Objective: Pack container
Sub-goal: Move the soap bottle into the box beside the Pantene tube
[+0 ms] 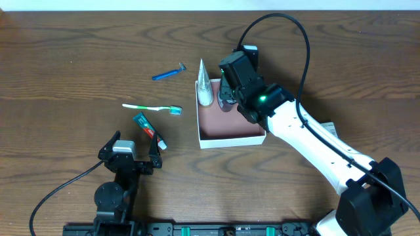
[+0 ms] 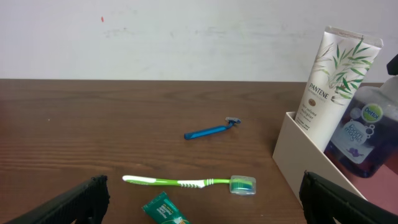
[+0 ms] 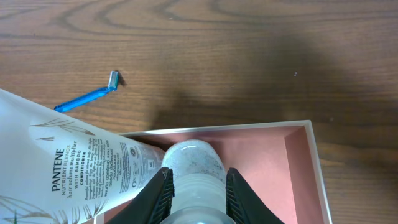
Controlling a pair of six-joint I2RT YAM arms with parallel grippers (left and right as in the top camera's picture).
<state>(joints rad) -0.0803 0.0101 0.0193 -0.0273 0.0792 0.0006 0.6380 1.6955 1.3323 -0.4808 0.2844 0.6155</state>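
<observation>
The container (image 1: 231,139) is a shallow white-walled box with a reddish-brown inside, at the table's middle. A white Pantene tube (image 1: 205,84) leans in its far left corner. My right gripper (image 1: 230,92) is shut on a clear bottle of purple liquid (image 1: 227,100), held over the container's far side next to the tube. The right wrist view shows the fingers (image 3: 198,193) clamped on the bottle (image 3: 194,163), with the tube (image 3: 62,168) and the container's rim (image 3: 249,127). My left gripper (image 1: 134,154) is open and empty, just in front of a green toothpaste tube (image 1: 149,130).
A green toothbrush (image 1: 151,107) lies left of the container, and a blue razor (image 1: 169,73) lies farther back. The left wrist view shows the toothbrush (image 2: 186,182), the toothpaste (image 2: 165,210), the razor (image 2: 211,130) and the container's wall (image 2: 305,162).
</observation>
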